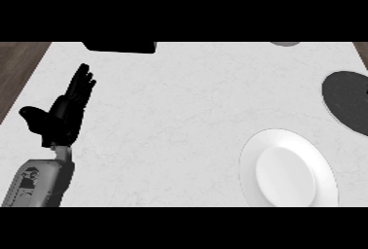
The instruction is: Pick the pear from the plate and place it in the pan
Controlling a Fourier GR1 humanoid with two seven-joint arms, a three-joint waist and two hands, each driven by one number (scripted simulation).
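The head view looks steeply down on a white, faintly veined stone counter top (179, 121), with strips of dark wood floor showing past its left and right upper corners.

The robot's left hand (61, 114), black and set on a grey forearm (39, 182), comes in from the lower left. Its fingers are straight and held together, pointing up and slightly right over the counter, with the thumb spread out to the left. It grips nothing and touches no object. The right hand does not appear in the view.

At the lower right lies a round white ceramic plate (253, 170) with a broad rim and a slightly sunken centre. Its surface shows only plain white; the pear cannot be seen on it or anywhere else on the counter, so where the fruit is cannot be told from this view.

Up and to the right of the plate, cut by the right edge, is the dark round pan (348, 99), with a thin pale rim along its left side. It is close to the plate but apart from it.

At the top edge sits a black boxy object (120, 46), and further right a small grey rounded shape (286, 43), both mostly cut off.
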